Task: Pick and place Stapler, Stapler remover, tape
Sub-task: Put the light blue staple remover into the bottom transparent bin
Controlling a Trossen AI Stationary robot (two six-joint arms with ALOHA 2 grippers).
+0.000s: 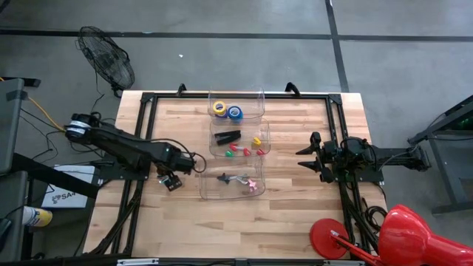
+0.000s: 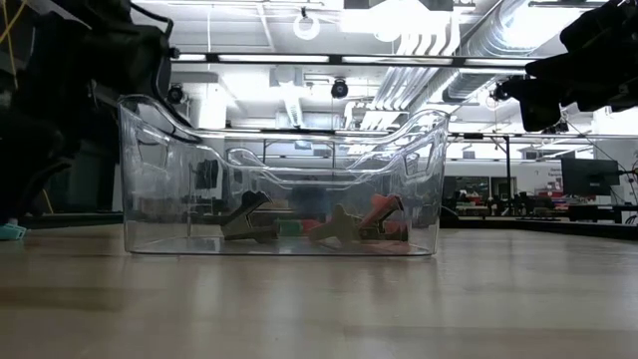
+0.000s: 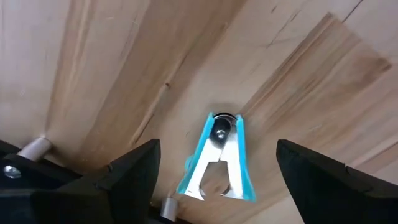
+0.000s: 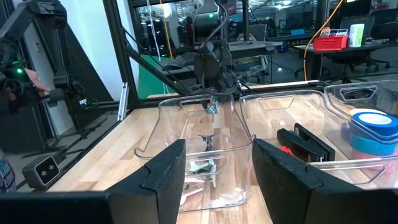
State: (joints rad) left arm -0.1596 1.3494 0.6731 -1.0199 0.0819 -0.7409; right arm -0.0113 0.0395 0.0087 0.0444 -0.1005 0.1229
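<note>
The left wrist view shows it — left hand (image 3: 217,177) open around a blue staple remover (image 3: 217,158).

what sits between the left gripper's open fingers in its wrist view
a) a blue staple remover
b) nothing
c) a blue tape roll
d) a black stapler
a: the left gripper has its fingers spread wide around a blue staple remover lying on the wooden table.
</note>
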